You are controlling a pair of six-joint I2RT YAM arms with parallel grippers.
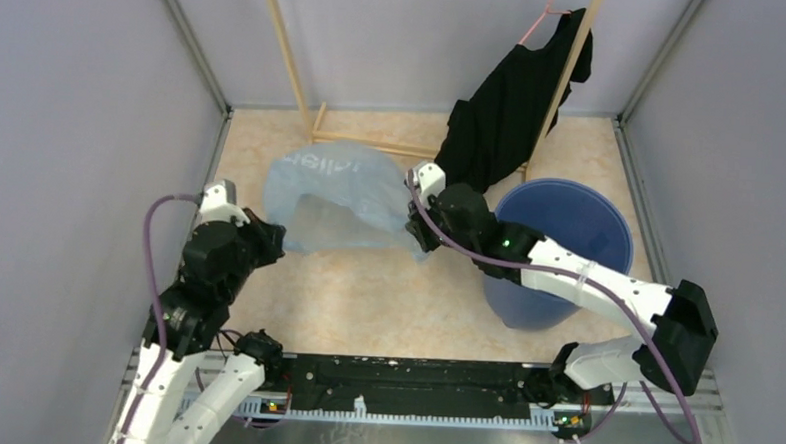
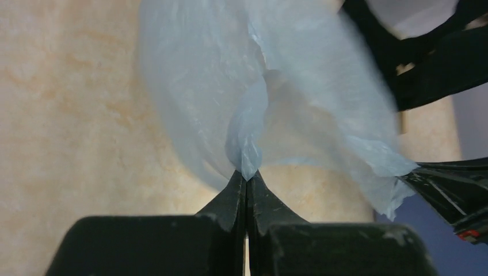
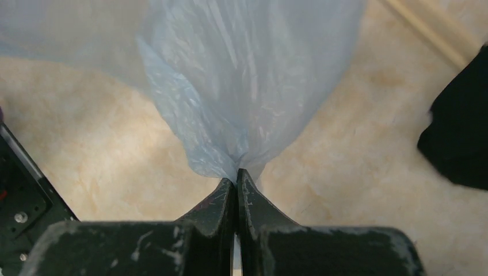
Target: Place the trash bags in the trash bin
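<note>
We have a counter (image 1: 366, 296) between the grey side walls. Our right arm partly hides the trash bin (image 1: 531, 310) at right. The left claw (image 2: 246, 179) and right claw (image 3: 236, 179) are each clenched on the pale-blue trash bag (image 1: 335, 191), which is spread between them, left of the bin.

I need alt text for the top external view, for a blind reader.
A pale-blue trash bag hangs stretched between the left claw and the right claw, each shut on one edge, over a beige table. A blue trash bin stands at right; a black garment hangs behind.
</note>
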